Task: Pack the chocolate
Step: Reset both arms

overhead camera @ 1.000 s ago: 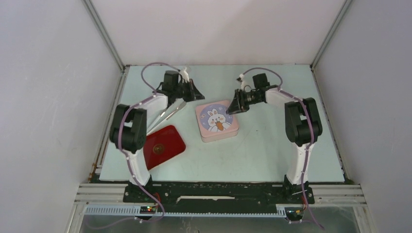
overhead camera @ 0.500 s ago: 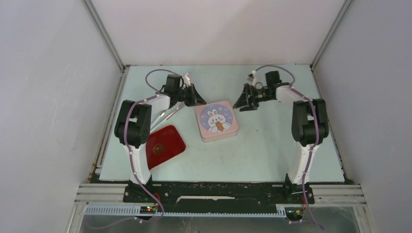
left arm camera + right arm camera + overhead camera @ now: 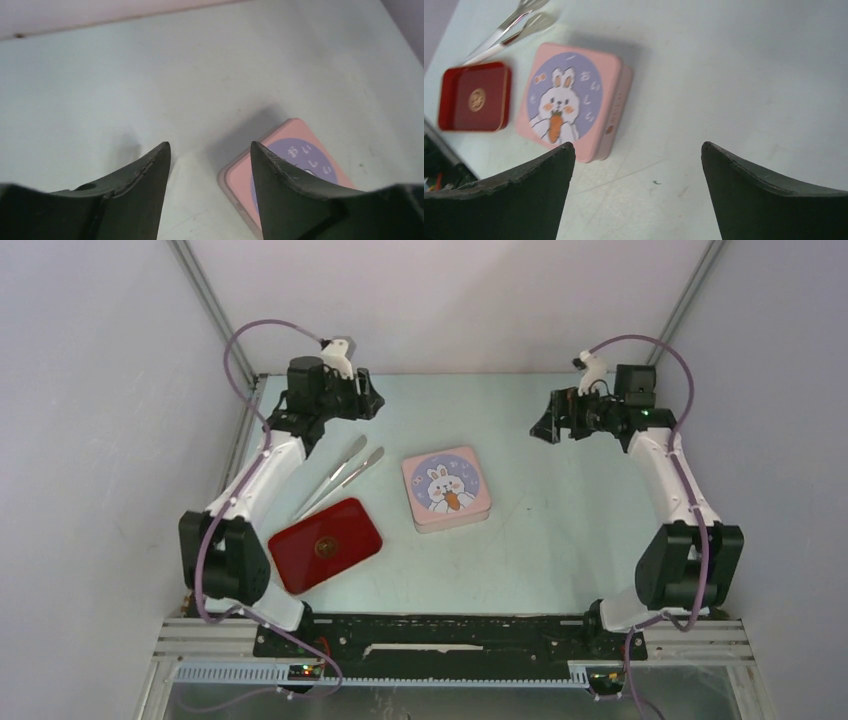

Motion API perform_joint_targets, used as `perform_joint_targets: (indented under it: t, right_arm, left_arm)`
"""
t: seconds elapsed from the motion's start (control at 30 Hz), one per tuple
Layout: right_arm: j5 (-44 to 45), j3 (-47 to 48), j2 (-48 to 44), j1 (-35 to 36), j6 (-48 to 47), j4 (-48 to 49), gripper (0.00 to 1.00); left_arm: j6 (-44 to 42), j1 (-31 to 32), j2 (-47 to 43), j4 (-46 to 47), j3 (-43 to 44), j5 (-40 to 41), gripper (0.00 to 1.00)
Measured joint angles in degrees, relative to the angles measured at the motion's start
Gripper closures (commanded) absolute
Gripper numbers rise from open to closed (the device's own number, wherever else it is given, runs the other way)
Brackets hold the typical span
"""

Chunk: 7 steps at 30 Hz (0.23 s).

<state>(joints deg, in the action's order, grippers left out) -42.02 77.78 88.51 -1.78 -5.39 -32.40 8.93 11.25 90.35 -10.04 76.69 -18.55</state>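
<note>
No chocolate shows in any view. A pink square tin [image 3: 446, 489] with a bunny on its closed lid lies mid-table, also seen as the tin [image 3: 569, 100] in the right wrist view and as a tin corner [image 3: 295, 150] in the left wrist view. My left gripper [image 3: 366, 400] hovers at the far left, well behind the tin; its jaws [image 3: 210, 147] stand open over bare table. My right gripper [image 3: 546, 427] hangs at the far right, apart from the tin, jaws [image 3: 638, 146] wide open and holding nothing.
A red tray [image 3: 325, 544] with a round gold emblem lies near the left front, seen again as the tray [image 3: 474, 97]. Metal tongs [image 3: 340, 475] lie between the tray and the left arm, and the tongs [image 3: 509, 27] also appear in the right wrist view. Grey walls enclose the table.
Both arms have risen and swung outward away from the tin, left to the far left, right to the far right. Both grippers have opened.
</note>
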Motion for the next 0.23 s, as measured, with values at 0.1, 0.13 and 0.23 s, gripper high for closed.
perform_joint_targets:
  t: [0.1, 0.13, 0.23]
  right_arm:
    - [5.6, -1.0, -3.6, -1.6, 0.9, 3.0, 0.01]
    - [7.1, -1.2, -4.5, -1.9, 1.2, 3.9, 0.01]
    - [11.5, -2.2, -7.5, -2.7, 1.9, 6.9, 0.00]
  left_arm:
    - [-4.0, 0.0, -4.4, -1.9, -0.7, 4.7, 0.00]
    - [-5.3, 0.0, -5.9, -2.5, -1.1, 6.0, 0.00]
    - [-8.2, 0.0, -10.1, -4.6, -2.8, 9.1, 0.00]
